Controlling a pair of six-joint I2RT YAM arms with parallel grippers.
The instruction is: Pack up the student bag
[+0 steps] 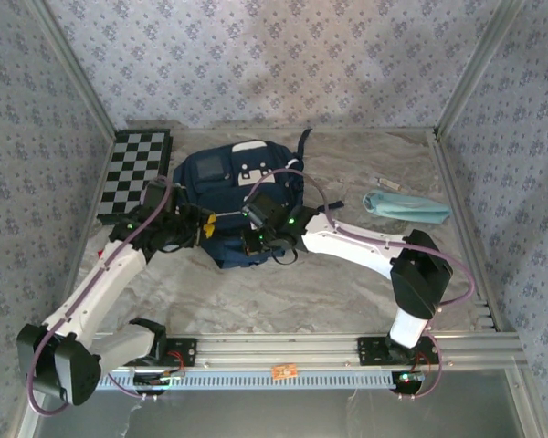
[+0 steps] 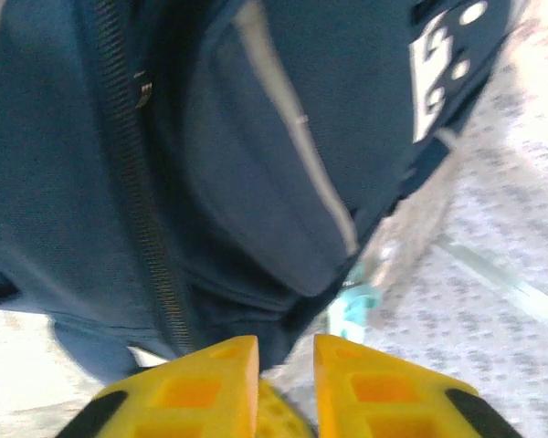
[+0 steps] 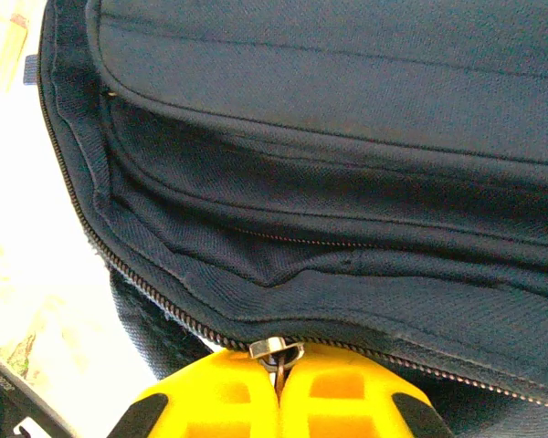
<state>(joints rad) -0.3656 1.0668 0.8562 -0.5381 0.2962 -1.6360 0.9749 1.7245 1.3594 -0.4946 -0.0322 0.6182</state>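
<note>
The student bag (image 1: 237,192), a bulky navy backpack of woven fabric, lies flat on the marble-patterned table (image 1: 347,283), toward the far side and left of centre, with a white patch facing up. Both arms reach in to its near edge. The right gripper (image 3: 279,388), with blocky yellow plastic fingers, is clenched on a small metal zip pull (image 3: 274,349) at the bag's rim. A line of fine zipper teeth (image 3: 155,290) curves away along the twill cloth, which sags in soft folds above. The left gripper (image 2: 286,370) sits close to the bag's near-left edge, its yellow fingers slightly parted with nothing in the narrow gap between them. In that view a dark zipper track (image 2: 142,210) runs down the cloth beside a padded pocket crossed by a pale grey stripe (image 2: 292,128). A stiff black-and-white chequered board (image 1: 135,173) lies left of the bag, and a soft light-blue pouch (image 1: 406,206) rests well to its right
</note>
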